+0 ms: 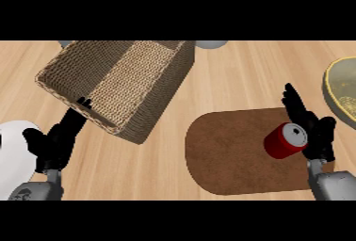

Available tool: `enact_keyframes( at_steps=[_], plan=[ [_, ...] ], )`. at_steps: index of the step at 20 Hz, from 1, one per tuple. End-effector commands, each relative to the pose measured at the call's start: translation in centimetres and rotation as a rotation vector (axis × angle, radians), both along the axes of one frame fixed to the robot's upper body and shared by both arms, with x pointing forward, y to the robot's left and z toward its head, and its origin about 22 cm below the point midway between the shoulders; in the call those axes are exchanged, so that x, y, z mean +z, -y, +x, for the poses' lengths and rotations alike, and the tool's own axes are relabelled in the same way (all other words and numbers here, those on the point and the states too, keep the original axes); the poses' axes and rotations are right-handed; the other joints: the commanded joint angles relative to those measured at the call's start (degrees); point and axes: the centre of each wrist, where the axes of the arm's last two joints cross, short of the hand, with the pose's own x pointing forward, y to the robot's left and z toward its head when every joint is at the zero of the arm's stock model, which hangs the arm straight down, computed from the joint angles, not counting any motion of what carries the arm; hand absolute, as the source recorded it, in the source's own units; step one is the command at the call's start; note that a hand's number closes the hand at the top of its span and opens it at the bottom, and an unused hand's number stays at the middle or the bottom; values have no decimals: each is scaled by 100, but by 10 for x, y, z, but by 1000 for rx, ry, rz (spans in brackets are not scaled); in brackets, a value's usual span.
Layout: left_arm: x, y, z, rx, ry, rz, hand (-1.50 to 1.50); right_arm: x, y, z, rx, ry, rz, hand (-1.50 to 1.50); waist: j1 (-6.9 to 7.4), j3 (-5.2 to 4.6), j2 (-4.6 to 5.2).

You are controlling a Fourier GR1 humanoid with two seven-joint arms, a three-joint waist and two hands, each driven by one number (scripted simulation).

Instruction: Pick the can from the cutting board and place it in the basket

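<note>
A red can (284, 140) with a silver top stands on the brown cutting board (230, 155), near the board's right side. My right hand (311, 128) is just to the right of the can, fingers straight and pointing up, palm close to the can's side. The woven basket (149, 108) sits at the upper left of the counter, its opening facing up and nothing showing inside. My left hand (59, 139) rests open by the basket's lower left corner, fingertips at its rim.
A white rounded object (15, 155) lies at the left edge beside my left hand. A yellow-rimmed plate (339, 87) is cut off by the right edge. A grey object (211, 44) peeks in behind the basket at the top.
</note>
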Motion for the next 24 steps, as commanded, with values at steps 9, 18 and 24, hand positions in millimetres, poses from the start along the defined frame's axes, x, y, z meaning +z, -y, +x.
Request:
enact_keyframes(
  at_steps=[9,18,24],
  plan=[
    [44,-5,21,66,99,85,0,81,38,31,370,485,155,150,175,-200,58],
    [57,3,25,82,89,86,0,149,50,24,-152,380,-345,-150,40,-230,20],
    [54,-1,24,89,74,98,0,202,70,14,86,-13,-683,-150,26,-241,23]
  ],
)
